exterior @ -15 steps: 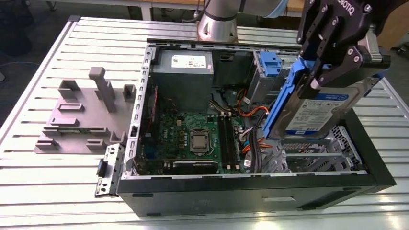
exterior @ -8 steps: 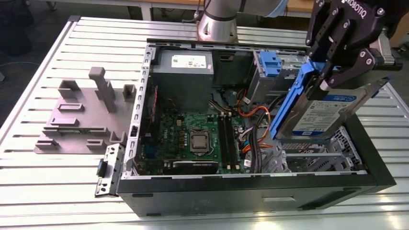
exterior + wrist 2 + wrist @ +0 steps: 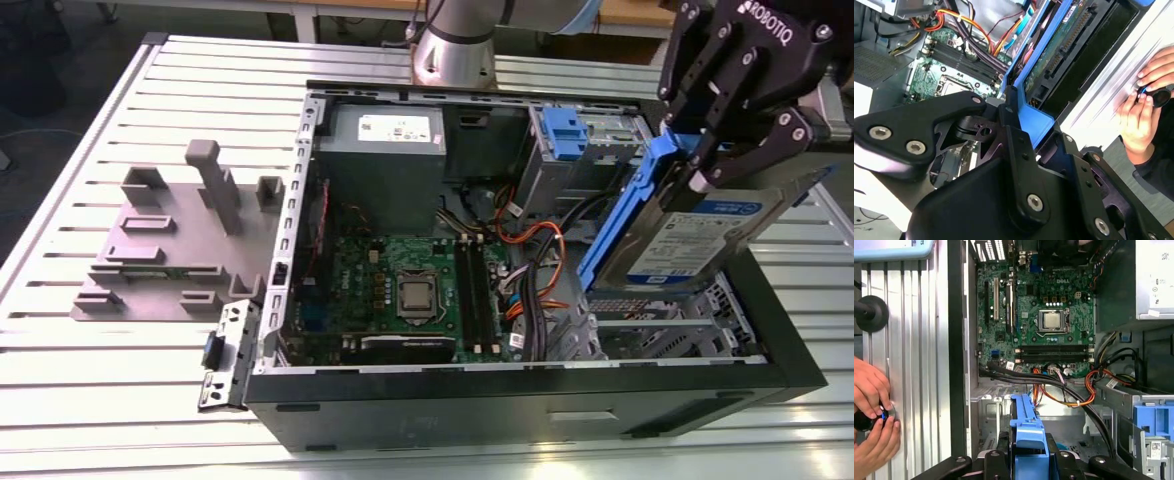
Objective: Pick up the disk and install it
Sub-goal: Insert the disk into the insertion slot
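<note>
One black tool (image 3: 701,150), at the exterior view's upper right, pinches the disk (image 3: 694,235) by the upper edge of its blue carrier. The disk hangs tilted, nearly on edge, above the exterior view's right end of the open computer case (image 3: 534,385), over the metal drive cage (image 3: 667,325); whether its lower edge touches the cage I cannot tell. The case lies on the ribbed desk (image 3: 80,390), with the motherboard (image 3: 400,290) in its middle. At the exterior view's left a grey fixture (image 3: 167,245) stands on the desk, apart from the case. In the first wrist view a person's hands (image 3: 871,390) hold a small black object (image 3: 861,421) on the desk beside the case.
</note>
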You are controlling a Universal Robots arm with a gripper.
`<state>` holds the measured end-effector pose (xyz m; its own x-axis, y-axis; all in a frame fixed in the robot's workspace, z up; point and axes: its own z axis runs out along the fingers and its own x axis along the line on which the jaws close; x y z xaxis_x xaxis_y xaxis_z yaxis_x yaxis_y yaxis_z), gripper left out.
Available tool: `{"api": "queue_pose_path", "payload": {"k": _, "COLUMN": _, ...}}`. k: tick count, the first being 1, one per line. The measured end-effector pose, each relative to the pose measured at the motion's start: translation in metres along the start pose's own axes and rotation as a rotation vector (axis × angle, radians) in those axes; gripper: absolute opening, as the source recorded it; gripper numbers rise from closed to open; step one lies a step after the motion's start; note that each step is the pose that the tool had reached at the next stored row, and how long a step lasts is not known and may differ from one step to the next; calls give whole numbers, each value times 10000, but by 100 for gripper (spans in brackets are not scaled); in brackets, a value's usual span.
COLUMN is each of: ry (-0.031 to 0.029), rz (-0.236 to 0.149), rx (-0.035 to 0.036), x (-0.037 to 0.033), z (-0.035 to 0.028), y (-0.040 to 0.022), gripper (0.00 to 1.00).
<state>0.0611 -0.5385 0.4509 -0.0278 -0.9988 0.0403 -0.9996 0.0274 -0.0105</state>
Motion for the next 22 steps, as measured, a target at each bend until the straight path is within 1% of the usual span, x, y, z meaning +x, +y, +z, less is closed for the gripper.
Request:
{"api": "queue_pose_path", "payload": {"k": 6, "ry": 0, "rz": 0, "rx": 0, "x": 2, "z": 17, "y": -72, "gripper": 36}}
{"api": "queue_pose_path", "payload": {"k": 10, "ry": -11, "rz": 1, "rx": 1, "x": 15, "z": 29, "y": -73, "gripper": 36}}
{"api": "queue_pose_path", "payload": {"k": 18, "ry": -29, "rz": 0, "rx": 0, "x": 93, "z": 62, "y": -82, "gripper": 36}}
{"api": "queue_pose_path", "payload": {"k": 20, "ry": -45, "rz": 0, "rx": -1, "x": 112, "z": 72, "y": -91, "gripper": 36}}
{"api": "queue_pose_path", "payload": {"k": 22, "ry": -80, "rz": 1, "rx": -2, "x": 128, "z": 87, "y": -99, "gripper": 36}}
